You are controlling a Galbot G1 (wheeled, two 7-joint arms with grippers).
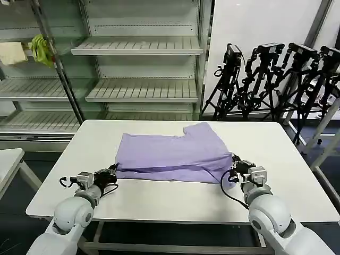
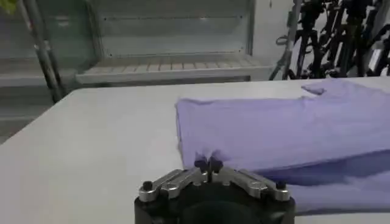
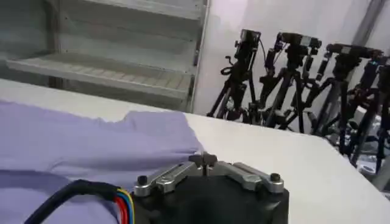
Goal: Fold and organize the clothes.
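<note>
Both grippers are raised at the near edge of the lavender T-shirt (image 1: 172,153), which lies partly folded across the middle of the white table (image 1: 297,175). I read the left gripper (image 1: 113,171) as clenched on the shirt's near left corner: in the left wrist view its fingertips (image 2: 208,164) meet with a pucker of fabric between them. The right gripper (image 1: 234,162) is at the near right corner, fingers closed together in the right wrist view, fabric edge (image 3: 183,137) touching them; I judge it pinched too, though less clearly. Holding both near corners like this keeps the hem taut and level, which I would want before carrying that edge toward the far side for the next fold.
</note>
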